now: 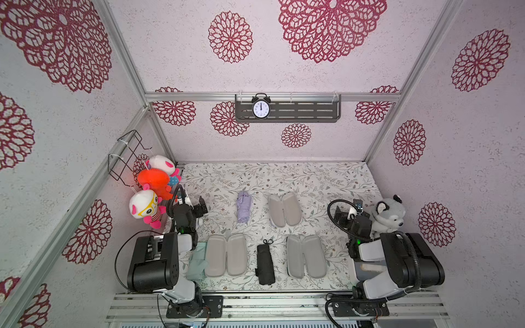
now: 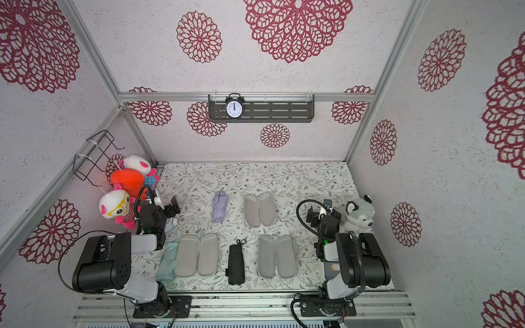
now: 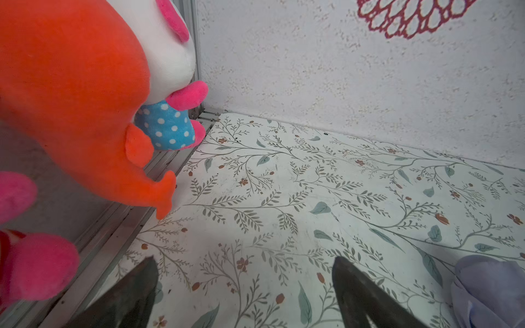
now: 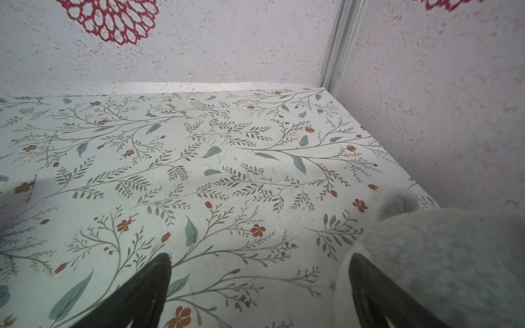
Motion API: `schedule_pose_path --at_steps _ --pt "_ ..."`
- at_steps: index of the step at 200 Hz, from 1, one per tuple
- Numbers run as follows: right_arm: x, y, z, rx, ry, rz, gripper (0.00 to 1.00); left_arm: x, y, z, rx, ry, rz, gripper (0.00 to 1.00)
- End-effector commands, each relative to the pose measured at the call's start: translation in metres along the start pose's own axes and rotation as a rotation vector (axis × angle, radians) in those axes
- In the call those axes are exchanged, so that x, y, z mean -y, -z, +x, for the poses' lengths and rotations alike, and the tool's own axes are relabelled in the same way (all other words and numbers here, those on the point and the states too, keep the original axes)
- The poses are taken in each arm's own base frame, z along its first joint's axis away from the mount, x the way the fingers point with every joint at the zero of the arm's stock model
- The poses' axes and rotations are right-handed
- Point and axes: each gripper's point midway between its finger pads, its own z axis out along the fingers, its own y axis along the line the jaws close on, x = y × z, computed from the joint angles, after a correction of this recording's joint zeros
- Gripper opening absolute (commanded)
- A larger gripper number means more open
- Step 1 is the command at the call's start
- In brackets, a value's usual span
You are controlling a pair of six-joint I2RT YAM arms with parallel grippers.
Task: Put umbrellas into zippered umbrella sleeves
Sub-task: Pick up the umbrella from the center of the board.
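Three umbrellas lie folded on the floral table: a lilac umbrella (image 1: 244,206) (image 3: 491,289) at the back, a mint green umbrella (image 1: 197,262) at the front left, and a black umbrella (image 1: 265,264) with a wrist loop at the front middle. Three zippered umbrella sleeves lie spread open, grey lining up: one sleeve (image 1: 285,209) right of the lilac umbrella, a second sleeve (image 1: 226,255) beside the mint one, a third sleeve (image 1: 306,256) right of the black one. My left gripper (image 1: 200,210) (image 3: 243,259) stands open and empty left of the lilac umbrella. My right gripper (image 1: 339,215) (image 4: 260,255) is open and empty near the right wall.
Plush toys (image 1: 153,181) (image 3: 71,99) hang on the left wall close to my left arm. A grey husky plush (image 1: 387,214) (image 4: 454,269) sits against my right gripper's outer finger. A clock (image 1: 260,108) stands on the back-wall shelf, and a wire basket (image 1: 129,154) hangs on the left wall.
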Motion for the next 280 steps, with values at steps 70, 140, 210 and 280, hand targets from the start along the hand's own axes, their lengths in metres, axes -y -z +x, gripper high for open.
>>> schedule_pose_path --at_steps 70,140,210,280 --pt "0.0 -0.001 -0.019 0.064 -0.009 0.006 0.99 0.002 0.001 -0.001 0.007 -0.019 0.006 0.98" --pt "0.0 -0.001 -0.018 0.063 -0.009 0.007 0.99 0.001 0.001 -0.001 0.007 -0.019 0.005 0.98" --pt "0.002 0.0 -0.019 0.07 -0.012 0.017 0.99 0.002 0.002 -0.002 0.011 -0.02 0.008 0.98" --pt "0.008 0.019 -0.058 0.038 -0.065 0.031 0.99 0.001 0.028 -0.037 0.015 0.017 0.004 0.98"
